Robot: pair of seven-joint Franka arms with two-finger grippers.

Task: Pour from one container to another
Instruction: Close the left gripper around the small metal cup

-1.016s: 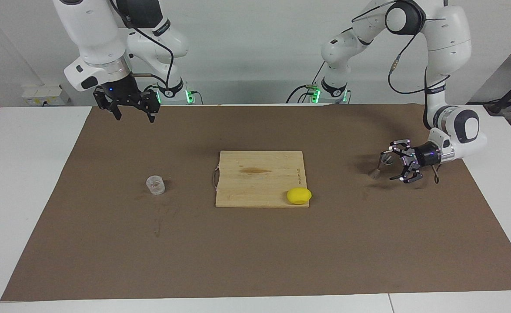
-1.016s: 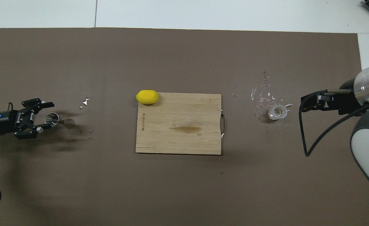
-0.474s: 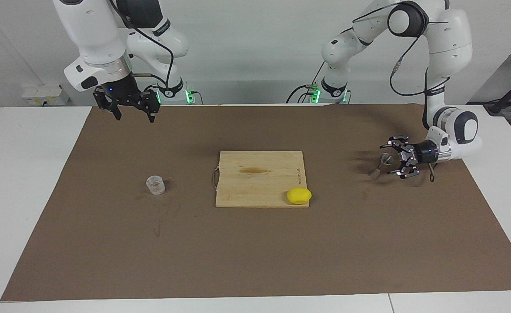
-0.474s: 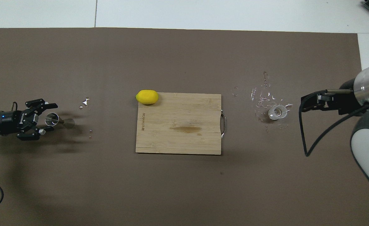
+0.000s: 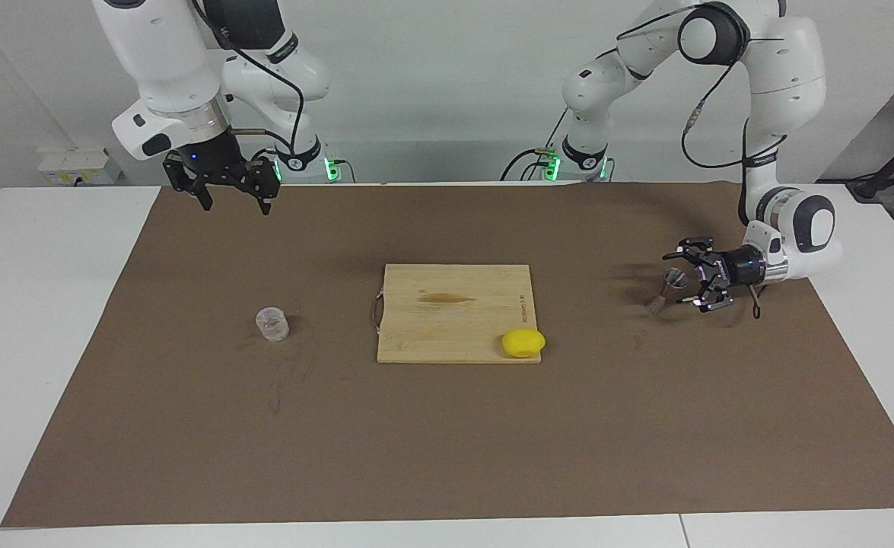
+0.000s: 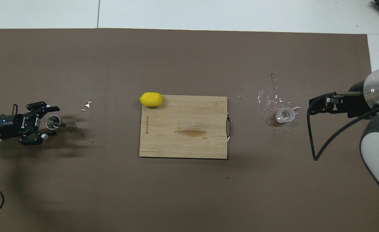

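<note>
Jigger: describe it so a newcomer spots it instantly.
From the cutting board, go toward the left arm's end of the brown mat. The jigger stands there, at the left end effector. It is silvery, metal and hourglass-shaped, unlike the clear glass cup.

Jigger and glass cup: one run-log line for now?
left gripper open beside jigger | right gripper open, waiting | glass cup on mat

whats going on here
The left gripper is low at its end of the table, fingers open beside the metal jigger, not clamped on it. The right gripper waits raised. The glass cup stands untouched on the mat amid spilled drops. A lemon sits on the cutting board.
</note>
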